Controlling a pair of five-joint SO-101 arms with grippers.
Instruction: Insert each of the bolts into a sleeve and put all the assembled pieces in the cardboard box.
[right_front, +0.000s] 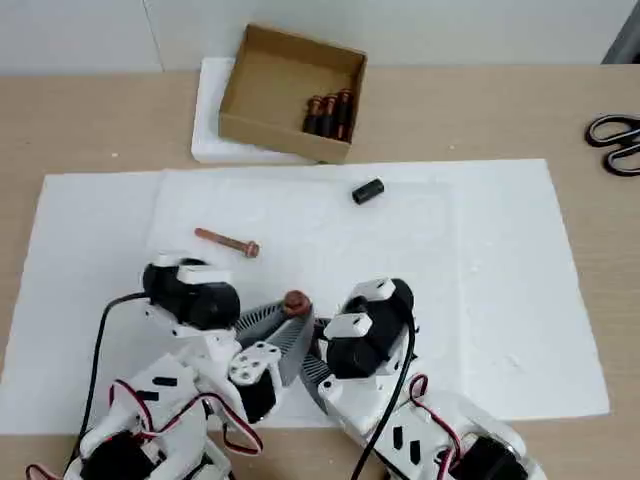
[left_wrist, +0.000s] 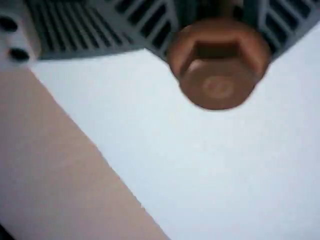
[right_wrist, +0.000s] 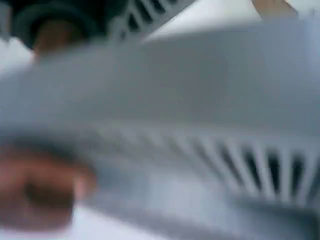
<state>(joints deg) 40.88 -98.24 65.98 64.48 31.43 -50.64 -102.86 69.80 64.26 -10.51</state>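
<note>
Roughly upright: bolt (right_front: 295, 302), head up

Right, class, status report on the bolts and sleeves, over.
Left gripper shut on held bolt, right gripper close alongside. Three assembled pieces in cardboard box; loose bolt and loose sleeve on white sheet. Scissors well aside.

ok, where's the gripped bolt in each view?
High view: bolt head, low centre, between the two arms.
Left wrist view: bolt head up close, clamped in the left gripper.
Right wrist view: blurred copper patch, probably the bolt.
Shared landmark: white sheet under it.
</note>
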